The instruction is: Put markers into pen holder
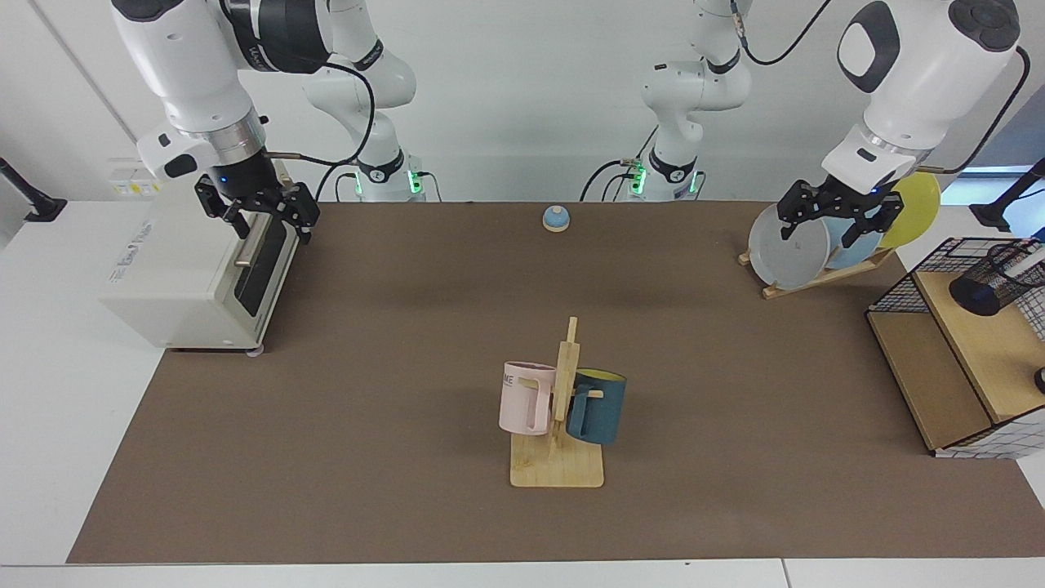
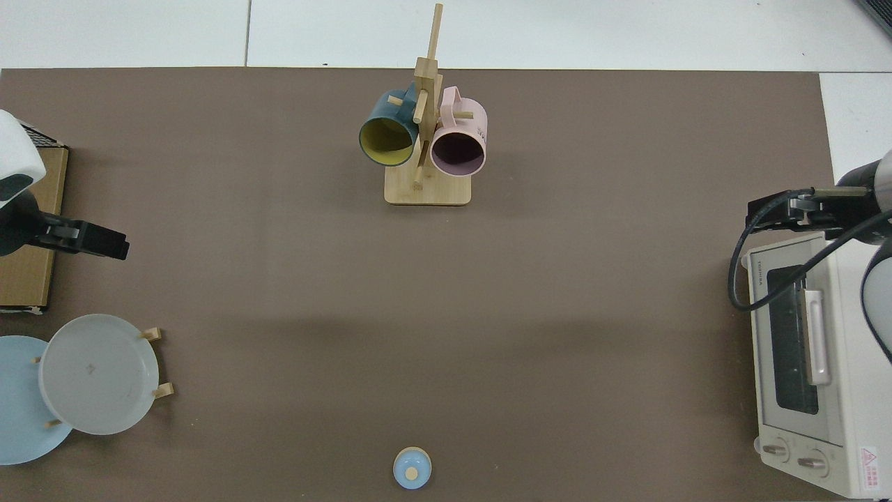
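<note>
Brown mat; marker (image 1: 1030, 260) in pen holder (image 1: 992, 286), well apart from left fingers (image 1: 790, 214).

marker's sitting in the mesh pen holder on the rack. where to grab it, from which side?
Grip the marker by the white barrel end poking above the pen holder rim, probably from above; the mesh wall covers everything lower. Left end effector, open by the plates, is nearer; right end effector waits open at the toaster oven.

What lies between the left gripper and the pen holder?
In the facing view, only the yellow plate's edge and the rack's wire edge lie between the left gripper, which hangs before the plates, and the pen holder.
</note>
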Controlling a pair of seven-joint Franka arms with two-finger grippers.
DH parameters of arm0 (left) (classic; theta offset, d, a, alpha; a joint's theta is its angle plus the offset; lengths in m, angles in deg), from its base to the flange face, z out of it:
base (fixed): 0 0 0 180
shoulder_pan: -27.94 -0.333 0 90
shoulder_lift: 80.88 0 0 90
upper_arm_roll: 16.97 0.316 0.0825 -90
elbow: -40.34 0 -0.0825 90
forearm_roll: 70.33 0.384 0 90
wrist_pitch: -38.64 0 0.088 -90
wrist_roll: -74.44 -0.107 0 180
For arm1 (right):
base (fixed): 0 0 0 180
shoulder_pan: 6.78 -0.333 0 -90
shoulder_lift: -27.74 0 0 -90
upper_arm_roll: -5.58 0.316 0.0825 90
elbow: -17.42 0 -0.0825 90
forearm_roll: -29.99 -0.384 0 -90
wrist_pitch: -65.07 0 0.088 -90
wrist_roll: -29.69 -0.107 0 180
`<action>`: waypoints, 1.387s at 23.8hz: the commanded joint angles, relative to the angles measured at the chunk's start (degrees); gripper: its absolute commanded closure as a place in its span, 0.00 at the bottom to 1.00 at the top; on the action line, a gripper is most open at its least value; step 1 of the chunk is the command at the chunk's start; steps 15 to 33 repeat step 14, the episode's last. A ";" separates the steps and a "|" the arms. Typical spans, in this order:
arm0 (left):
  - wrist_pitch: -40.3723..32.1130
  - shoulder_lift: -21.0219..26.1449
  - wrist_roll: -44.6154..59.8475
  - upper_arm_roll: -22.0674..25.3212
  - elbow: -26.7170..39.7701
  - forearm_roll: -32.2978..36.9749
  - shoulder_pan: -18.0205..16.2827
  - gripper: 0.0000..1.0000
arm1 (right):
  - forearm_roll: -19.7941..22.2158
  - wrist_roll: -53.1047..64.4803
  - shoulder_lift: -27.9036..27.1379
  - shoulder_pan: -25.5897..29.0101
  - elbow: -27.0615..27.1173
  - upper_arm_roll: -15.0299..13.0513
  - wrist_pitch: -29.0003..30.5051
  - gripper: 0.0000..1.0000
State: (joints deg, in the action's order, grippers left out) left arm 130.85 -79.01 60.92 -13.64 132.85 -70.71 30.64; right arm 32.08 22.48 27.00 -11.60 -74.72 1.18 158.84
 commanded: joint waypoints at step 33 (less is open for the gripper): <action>0.35 -0.64 -0.11 0.53 1.00 -0.94 0.37 0.00 | -1.22 1.58 1.26 0.33 -1.45 0.18 -0.96 0.00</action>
